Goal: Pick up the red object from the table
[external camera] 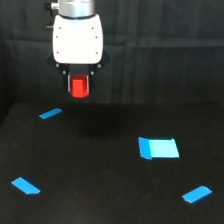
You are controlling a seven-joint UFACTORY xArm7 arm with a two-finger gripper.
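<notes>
The red object [78, 87] is a small bright red-orange block held between the fingers of my gripper [78, 89]. The gripper hangs under its white body [78, 39] at the upper left of the exterior view. It is shut on the block and holds it well above the black table [105, 185]. The block's lower end shows below the fingers. A dim shadow lies on the table below and a little to the exterior view's right of the gripper.
Blue tape strips lie on the table at the left [50, 114], front left [26, 186] and front right [196, 194]. A larger light-blue rectangle [159, 148] lies right of centre. A dark curtain hangs behind the table.
</notes>
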